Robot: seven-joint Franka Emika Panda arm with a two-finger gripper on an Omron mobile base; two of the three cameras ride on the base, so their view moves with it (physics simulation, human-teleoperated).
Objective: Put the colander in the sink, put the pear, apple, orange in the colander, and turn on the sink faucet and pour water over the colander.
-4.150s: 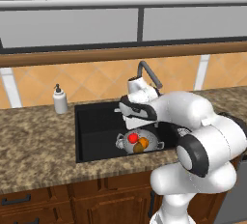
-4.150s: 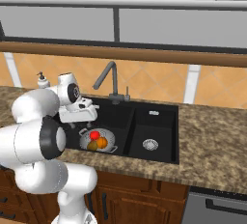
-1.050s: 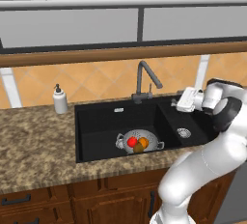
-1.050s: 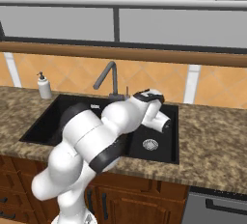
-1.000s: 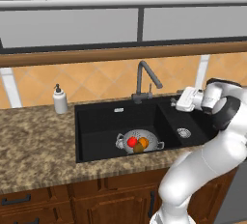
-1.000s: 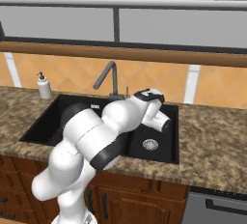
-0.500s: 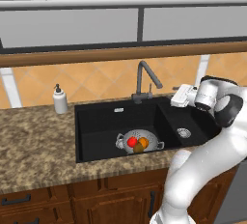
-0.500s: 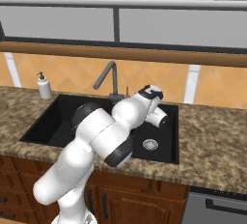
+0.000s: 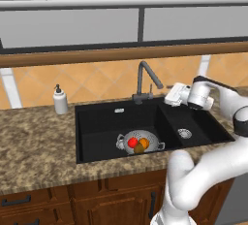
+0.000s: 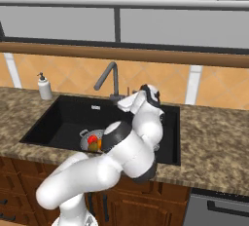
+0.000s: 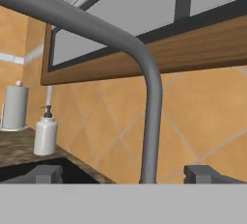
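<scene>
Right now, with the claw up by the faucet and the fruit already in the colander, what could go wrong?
The open claw faces the sink faucet stem, not its small lever, so it may shove the stem instead. The spout seems to point forward over the large basin, but the colander sits forward in it, so water might miss it.

Your gripper (image 11: 123,174) jaws spread wide; sink faucet (image 11: 144,97) upright apparently blocks gap ahead; open room either side.
</scene>
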